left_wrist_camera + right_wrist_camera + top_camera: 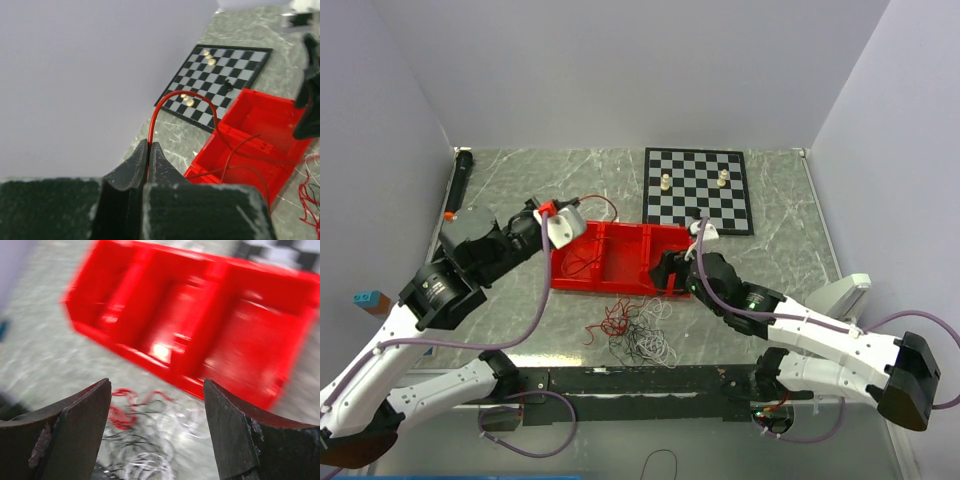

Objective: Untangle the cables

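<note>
A tangle of thin red, white and black cables (635, 330) lies on the table just in front of a red tray (610, 270). My left gripper (555, 212) is at the tray's far left corner, shut on a red cable (605, 200). In the left wrist view this red cable (185, 95) rises from the closed fingertips (141, 155), arcs over and drops into the tray (260, 115). My right gripper (665, 272) is open and empty above the tray's near right edge. The blurred right wrist view shows the tangle (145, 435) below its spread fingers (90, 405) and the tray (200, 315) beyond.
A chessboard (698, 188) with a few pale pieces (665, 183) lies behind the tray at the right. A black tube (460, 180) lies along the far left wall. A black rail (640, 380) runs along the near edge. A white object (845, 292) sits at the right.
</note>
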